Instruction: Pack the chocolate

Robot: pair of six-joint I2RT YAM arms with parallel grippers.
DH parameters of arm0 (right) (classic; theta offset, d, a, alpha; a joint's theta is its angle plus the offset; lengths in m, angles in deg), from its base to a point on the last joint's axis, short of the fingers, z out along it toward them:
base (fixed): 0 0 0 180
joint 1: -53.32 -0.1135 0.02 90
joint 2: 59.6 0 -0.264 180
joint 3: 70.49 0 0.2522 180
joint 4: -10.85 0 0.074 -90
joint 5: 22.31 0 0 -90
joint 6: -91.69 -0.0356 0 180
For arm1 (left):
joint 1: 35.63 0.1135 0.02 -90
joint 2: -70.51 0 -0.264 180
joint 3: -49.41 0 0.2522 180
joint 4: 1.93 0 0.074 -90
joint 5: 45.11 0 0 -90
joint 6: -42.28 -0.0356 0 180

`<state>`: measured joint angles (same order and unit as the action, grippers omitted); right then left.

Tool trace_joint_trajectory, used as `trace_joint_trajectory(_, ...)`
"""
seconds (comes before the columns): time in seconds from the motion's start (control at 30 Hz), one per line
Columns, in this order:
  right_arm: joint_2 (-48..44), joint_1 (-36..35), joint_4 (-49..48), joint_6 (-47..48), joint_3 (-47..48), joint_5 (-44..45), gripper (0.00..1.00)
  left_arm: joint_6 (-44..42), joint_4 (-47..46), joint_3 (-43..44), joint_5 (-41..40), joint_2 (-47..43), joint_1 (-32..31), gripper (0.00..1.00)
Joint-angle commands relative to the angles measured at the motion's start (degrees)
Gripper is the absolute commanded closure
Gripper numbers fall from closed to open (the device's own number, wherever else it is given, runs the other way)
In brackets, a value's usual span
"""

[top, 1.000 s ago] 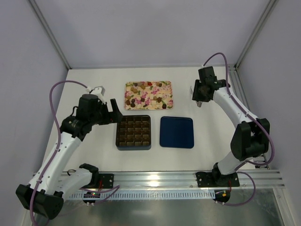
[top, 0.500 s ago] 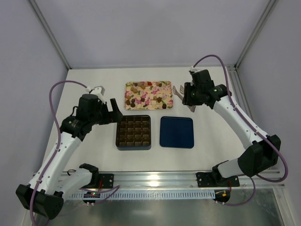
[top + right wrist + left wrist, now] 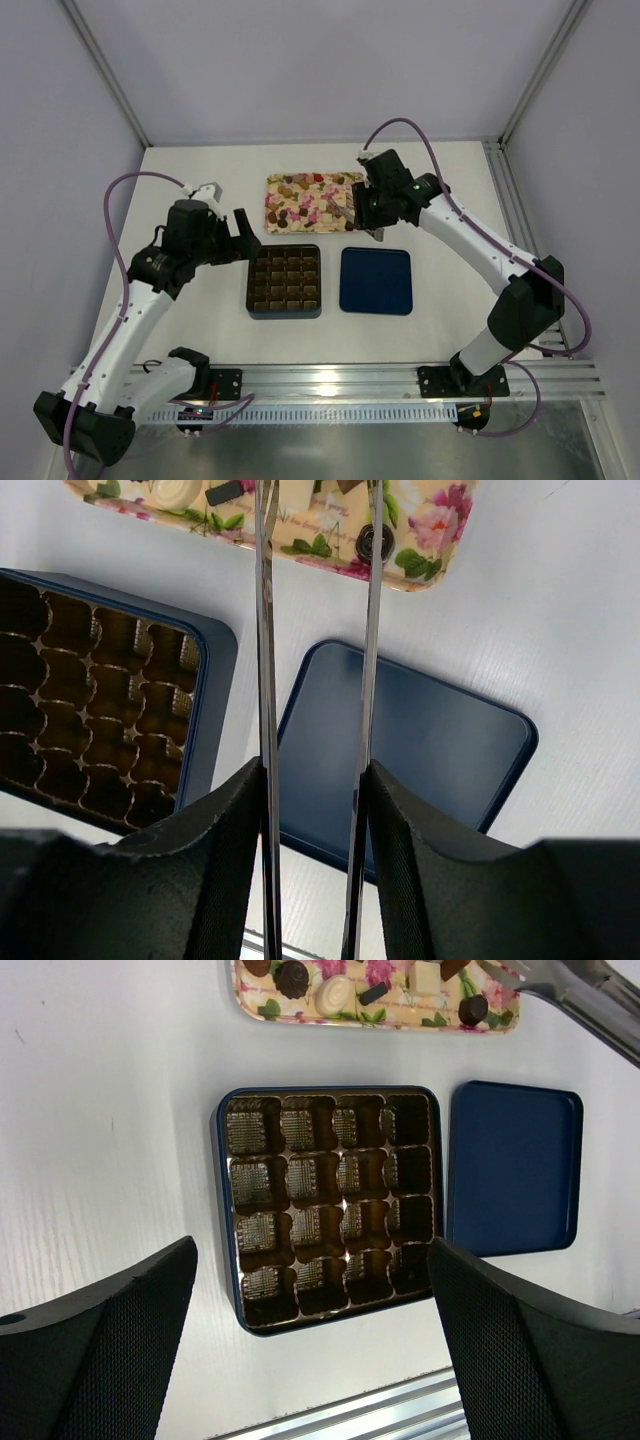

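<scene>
The chocolate (image 3: 300,200) lies as many small brown, dark and cream bonbons on a floral tray (image 3: 352,182); some show in the left wrist view (image 3: 293,977) and a few in the right wrist view (image 3: 375,542). The dark box (image 3: 284,281) with a 4x4 grid stands empty in front of the tray. My right gripper (image 3: 372,208) is shut on metal tongs (image 3: 372,630), whose open blades reach over the tray's right end; their tips are out of the wrist view. My left gripper (image 3: 312,1250) is open and empty, above and left of the box (image 3: 330,1200).
The flat navy-blue lid (image 3: 376,281) lies right of the box, under the right wrist (image 3: 420,750). White walls and frame posts enclose the table. A metal rail (image 3: 330,380) runs along the near edge.
My right arm has swung left from the table's right side, bringing the tongs over the tray's right end. The left arm has not moved.
</scene>
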<state>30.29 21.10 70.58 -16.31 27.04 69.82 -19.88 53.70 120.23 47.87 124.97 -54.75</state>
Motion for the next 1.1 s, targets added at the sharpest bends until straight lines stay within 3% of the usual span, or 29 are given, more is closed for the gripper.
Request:
trace_joint_trajectory(0.0, 1.7, -0.6, -0.4, 1.1, 2.8, 0.6, 0.53, 0.1, -2.0, 0.2, -1.0, -0.9, 0.0, 0.05)
trace_joint_trajectory(0.73, 10.3, -0.7, -1.2, 2.7, 6.4, 2.4, 0.59, -0.1, -2.1, 0.1, -1.1, 0.1, 0.0, 0.05)
trace_joint_trajectory(1.07, 10.7, -0.6, -1.6, 2.9, 6.6, 2.0, 0.68, 0.2, -2.3, 0.2, -1.1, 0.4, 0.0, 0.05)
